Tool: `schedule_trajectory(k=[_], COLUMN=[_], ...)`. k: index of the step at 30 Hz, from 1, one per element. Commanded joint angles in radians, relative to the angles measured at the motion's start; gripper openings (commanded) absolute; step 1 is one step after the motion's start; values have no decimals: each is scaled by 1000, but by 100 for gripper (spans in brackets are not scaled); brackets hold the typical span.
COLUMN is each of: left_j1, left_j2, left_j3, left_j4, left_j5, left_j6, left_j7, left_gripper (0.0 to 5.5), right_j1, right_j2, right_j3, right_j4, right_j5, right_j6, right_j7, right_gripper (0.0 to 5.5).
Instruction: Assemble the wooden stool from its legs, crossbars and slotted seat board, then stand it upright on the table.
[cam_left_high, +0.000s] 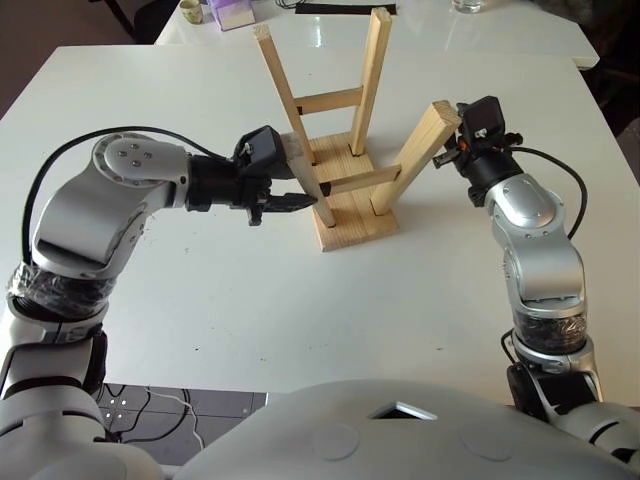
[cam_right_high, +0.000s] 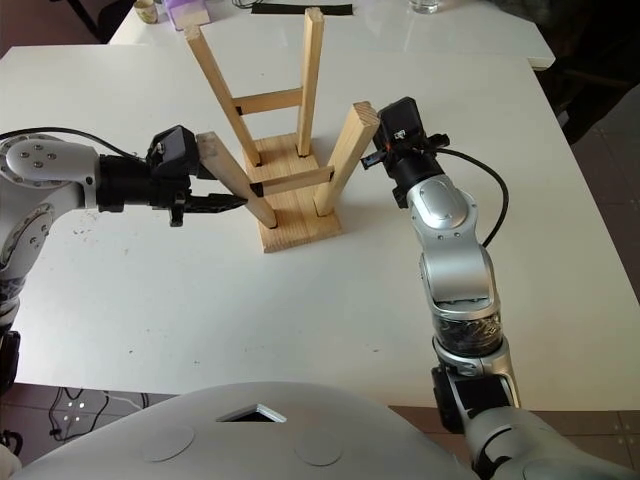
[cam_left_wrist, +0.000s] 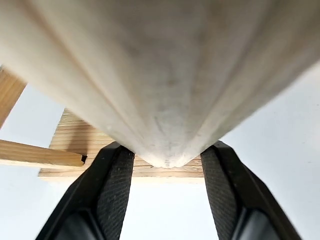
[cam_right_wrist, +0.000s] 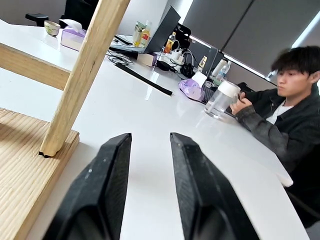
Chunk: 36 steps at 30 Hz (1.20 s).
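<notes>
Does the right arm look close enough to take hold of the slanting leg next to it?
Probably yes. The open right gripper is right beside the top of that slanting leg, nothing between them. The left gripper holds the front-left leg.

Wooden stool (cam_left_high: 360, 180) inverted; seat board (cam_left_high: 355, 228) flat on table (cam_left_high: 300, 320); legs (cam_left_high: 369, 80) upward.

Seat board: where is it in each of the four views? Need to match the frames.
Left eye: seat board flat at table centre, legs standing in it.
Right eye: seat board at the same spot, centre.
Left wrist: light strip behind the leg held in the left gripper.
Right wrist: grained slab beside the right gripper.
Shared landmark: white table.
</notes>
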<state>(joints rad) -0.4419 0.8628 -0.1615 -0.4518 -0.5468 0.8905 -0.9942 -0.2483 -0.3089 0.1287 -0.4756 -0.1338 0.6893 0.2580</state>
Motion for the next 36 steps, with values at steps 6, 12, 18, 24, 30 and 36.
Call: schedule_trajectory(k=[6,12,18,24,30,36], left_j1=[66,64,50,-73,-253,-438], left_j2=[-129,-170,-193,-209,-154,43], left_j3=[-4,-1,101,375,494,414], left_j4=[-148,-138,-132,-59,112,576], left_j5=[-271,-282,-359,-710,-978,-442], left_j6=[106,115,110,121,105,-179], left_j7=[-23,51,102,233,415,383], left_gripper=[355,355,355,355,355,355], right_j1=[47,121,234,302,353,482], right_j2=[-93,-169,-216,-219,-208,-240], right_j3=[-7,-31,-48,-72,-88,-143], right_j4=[149,253,176,106,73,-14], right_j5=[82,53,50,63,68,80], right_j6=[-238,-323,-336,-318,-314,-353], right_j7=[156,177,198,201,193,220], right_gripper=[141,141,141,141,141,141])
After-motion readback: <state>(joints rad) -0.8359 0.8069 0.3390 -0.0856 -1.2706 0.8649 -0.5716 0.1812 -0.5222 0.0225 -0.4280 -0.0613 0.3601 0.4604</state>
